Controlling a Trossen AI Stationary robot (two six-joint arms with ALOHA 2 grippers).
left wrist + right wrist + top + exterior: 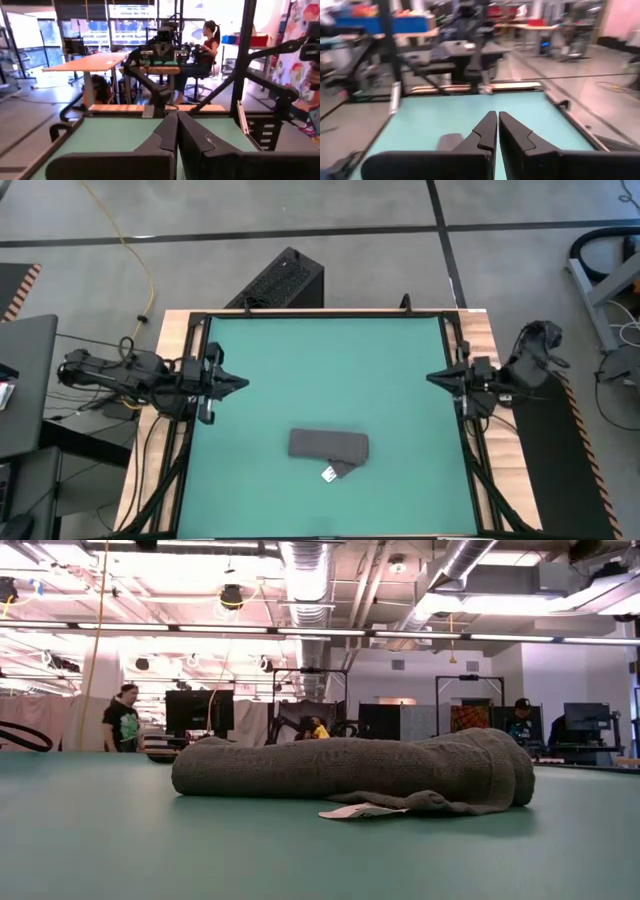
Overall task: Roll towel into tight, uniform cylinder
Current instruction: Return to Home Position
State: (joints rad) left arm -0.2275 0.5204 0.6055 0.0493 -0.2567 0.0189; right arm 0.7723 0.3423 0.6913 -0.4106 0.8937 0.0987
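1. The left gripper (236,383) hangs at the 9 o'clock edge of the teal mat (330,355), taking the top of the high view as 12. It points toward 3 o'clock. In the left wrist view (177,114) its fingers are pressed together with nothing between them
2. The right gripper (432,378) sits at the mat's 3 o'clock edge and points toward 9 o'clock. In the right wrist view (497,114) its fingers are likewise clenched on nothing
3. The two grippers face each other across the mat, well apart
4. The towel (328,445) lies at about 4 o'clock from the left gripper and about 8 o'clock from the right one. It is well apart from both, touched by neither, and nearer the mat's 6 o'clock edge
5. It is a rolled bundle lying flat, its length running from 9 to 3 o'clock. In the low view (350,770) the roll is lumpy and thicker at one end, with a loose flap beneath
6. Its white tag (329,474) sticks out on the 6 o'clock side and rests on the mat
7. A black box (285,280) stands on the floor beyond the table's (170,320) 12 o'clock edge
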